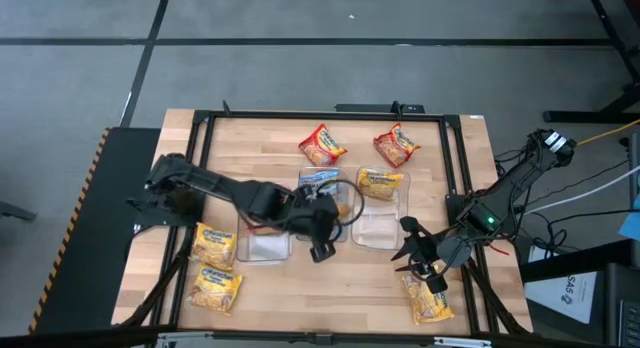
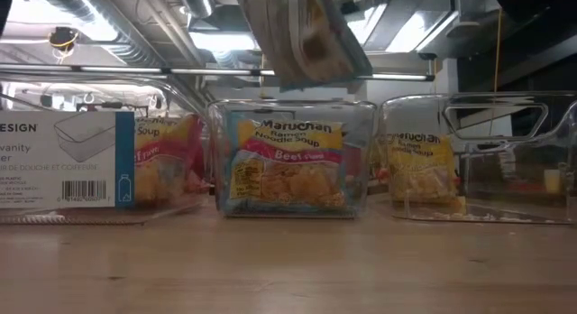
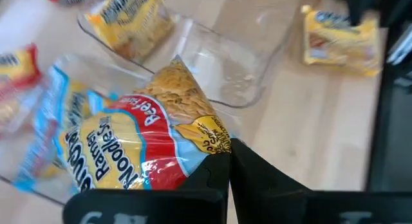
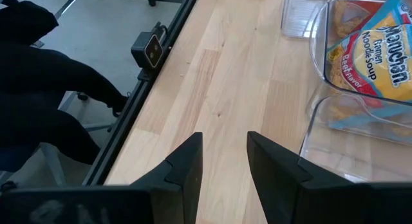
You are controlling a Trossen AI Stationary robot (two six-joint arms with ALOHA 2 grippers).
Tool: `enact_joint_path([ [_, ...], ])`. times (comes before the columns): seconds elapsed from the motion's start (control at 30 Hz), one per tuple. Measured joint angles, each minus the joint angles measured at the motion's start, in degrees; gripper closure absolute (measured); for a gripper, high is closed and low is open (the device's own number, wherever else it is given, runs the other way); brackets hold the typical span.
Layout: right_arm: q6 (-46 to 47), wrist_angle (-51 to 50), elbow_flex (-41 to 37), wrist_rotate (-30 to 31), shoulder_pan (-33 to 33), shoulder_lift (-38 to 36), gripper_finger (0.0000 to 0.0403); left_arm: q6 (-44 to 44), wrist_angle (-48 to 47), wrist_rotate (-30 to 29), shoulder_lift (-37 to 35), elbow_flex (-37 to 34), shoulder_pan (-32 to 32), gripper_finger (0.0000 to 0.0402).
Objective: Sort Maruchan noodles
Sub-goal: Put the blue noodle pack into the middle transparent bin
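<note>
Maruchan beef ramen packet, crinkly red-and-yellow plastic, pinched in my left gripper, hanging above middle clear plastic bin. My right gripper parted, empty, over bare wooden table.

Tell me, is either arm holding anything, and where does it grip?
The left gripper pinches a beef noodle packet by one corner, above the middle bin. The right gripper is open and holds nothing.
</note>
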Motion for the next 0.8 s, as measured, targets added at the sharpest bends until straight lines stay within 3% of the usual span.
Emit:
enact_joint_path([
  [0.23,-0.01,0.01,0.00,-0.18,-0.01,0.00,0.0276,5.18,-6.59,2.41,3.49,0.00,2.69,0.0401],
  [0.53,-0.04,0.20,0.00,-0.23,-0.02,0.00,0.0276,8.17,-10.83,5.84,9.43,0.00,1.80,0.0401],
  [0.8,-0.04,0.27,0.00,-0.25,-0.01,0.00,0.0276,4.23,-17.90,6.89,11.00,0.00,-0.20,0.0401],
])
